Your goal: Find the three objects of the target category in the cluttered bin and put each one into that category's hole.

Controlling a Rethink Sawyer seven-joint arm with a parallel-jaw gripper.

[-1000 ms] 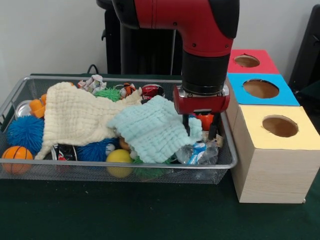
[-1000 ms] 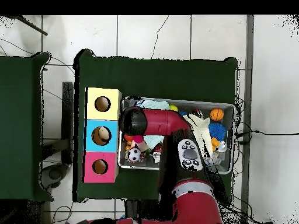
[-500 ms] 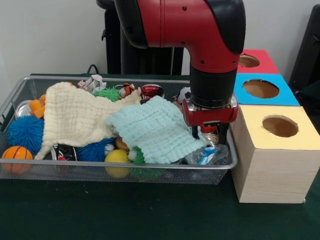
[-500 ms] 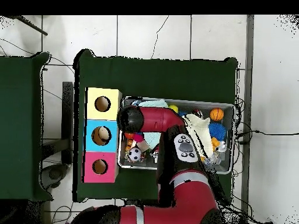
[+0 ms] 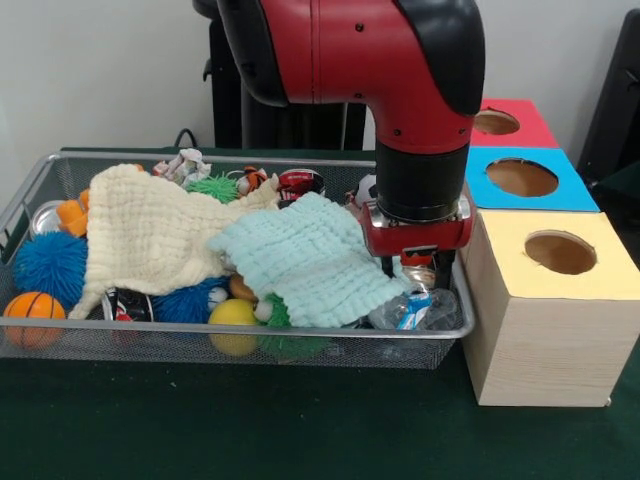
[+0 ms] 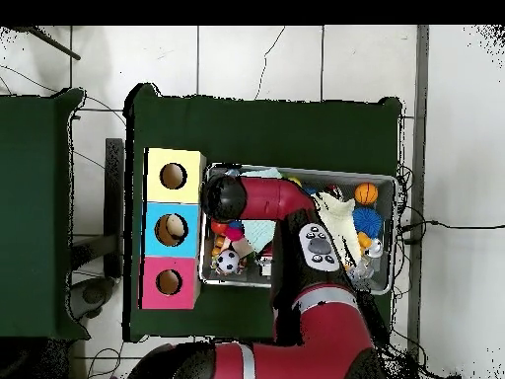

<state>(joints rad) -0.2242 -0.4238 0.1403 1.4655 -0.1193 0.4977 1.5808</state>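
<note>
Fingers: you can see they are wide open; their tips are down among clutter.
Arm: your red and black arm point(image 5: 400, 90) hangs vertically over the wire mesh bin point(image 5: 60, 342), beside the yellow-topped wooden box point(image 5: 550, 310).
Cloth: pale green waffle cloth point(image 5: 305, 262) touches the gripper's side.

A cream cloth point(image 5: 150, 235) is draped across the left half of a wire basket point(image 5: 30, 195), with a pale green cloth point(image 5: 305, 260) spread just beside it, overlapping its right edge. The basket is set on a dark green table point(image 5: 250, 420). Pale floor tiles point(image 6: 286, 59) are seen around the table from above, and a second green table point(image 6: 35, 212) is placed alongside, apart from the first.
</note>
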